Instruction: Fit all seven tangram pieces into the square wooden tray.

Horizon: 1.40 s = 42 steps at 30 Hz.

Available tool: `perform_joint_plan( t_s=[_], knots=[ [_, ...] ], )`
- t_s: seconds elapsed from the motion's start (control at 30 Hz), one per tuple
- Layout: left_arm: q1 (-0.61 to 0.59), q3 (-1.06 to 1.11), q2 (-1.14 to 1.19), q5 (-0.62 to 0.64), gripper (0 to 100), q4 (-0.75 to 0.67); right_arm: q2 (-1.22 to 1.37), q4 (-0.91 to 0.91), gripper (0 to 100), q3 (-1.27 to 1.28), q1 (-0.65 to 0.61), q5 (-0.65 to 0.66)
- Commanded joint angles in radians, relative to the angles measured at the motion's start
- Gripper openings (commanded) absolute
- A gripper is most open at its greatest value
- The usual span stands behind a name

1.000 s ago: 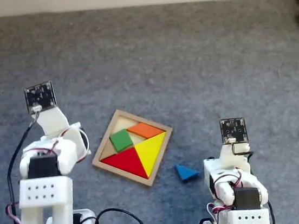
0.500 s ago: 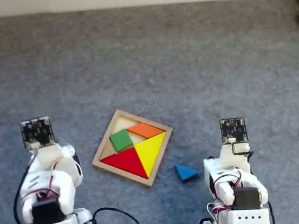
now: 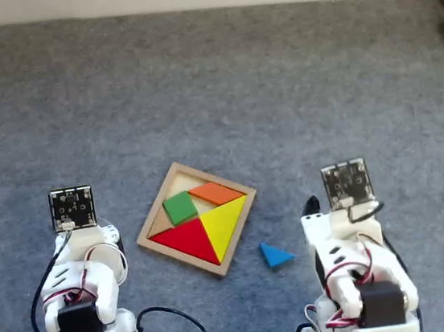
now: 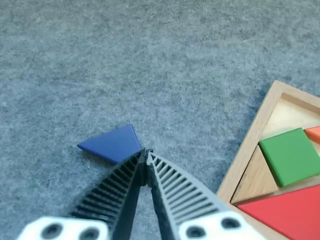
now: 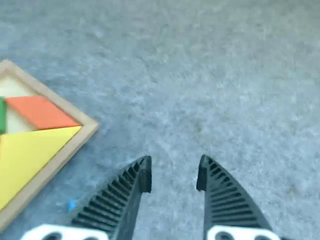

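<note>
The square wooden tray [image 3: 180, 257] lies between my two arms. It holds a green square [image 3: 179, 208], an orange piece [image 3: 215, 192], a yellow triangle [image 3: 223, 224] and a red triangle [image 3: 184, 239]. A small blue triangle [image 3: 277, 255] lies on the carpet off the tray's right corner, close to the right arm. My left gripper [image 4: 146, 153] is shut and empty, its tips touching or just short of another blue triangle [image 4: 112, 144] that lies left of the tray [image 4: 248, 145]. My right gripper [image 5: 173, 175] stands open over bare carpet, beside the tray [image 5: 50, 166].
Grey carpet covers the whole work surface. A wood-coloured triangle [image 4: 255, 178] sits in the tray next to the green square [image 4: 290, 156]. The left arm [image 3: 78, 264] and right arm [image 3: 354, 255] stand at the near edge. A pale wall strip runs along the far side.
The left arm has drawn back and down toward its base, its wrist camera now closer to the near edge. The right arm has risen in the last half second.
</note>
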Motion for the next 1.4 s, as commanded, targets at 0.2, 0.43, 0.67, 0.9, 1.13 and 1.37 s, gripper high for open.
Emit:
perform_joint_plan(
  t_s=[0.2, 0.43, 0.67, 0.9, 1.13, 1.37],
  knots=[
    [-0.012, -0.005, -0.041, -0.012, 1, 0.005, 0.591, 0.17, 21.9, -0.398, -0.265, 0.118],
    [-0.012, -0.004, -0.041, -0.012, 1, 0.006, 0.779, 0.119, 25.0, -0.294, -0.417, 0.118],
    [-0.012, -0.004, -0.041, -0.012, 1, 0.006, 0.832, -0.084, 25.0, -0.099, -0.519, 0.124],
    [-0.012, 0.015, -0.041, -0.014, 1, 0.0, 0.835, -0.185, 25.0, -0.004, -0.552, 0.14],
    [-0.012, 0.018, -0.041, -0.072, 1, 0.0, 0.837, -0.246, 24.9, 0.058, -0.549, 0.199],
    [-0.01, 0.025, -0.041, -0.074, 1, 0.0, 0.837, -0.251, 22.7, 0.059, -0.549, 0.201]
  ],
)
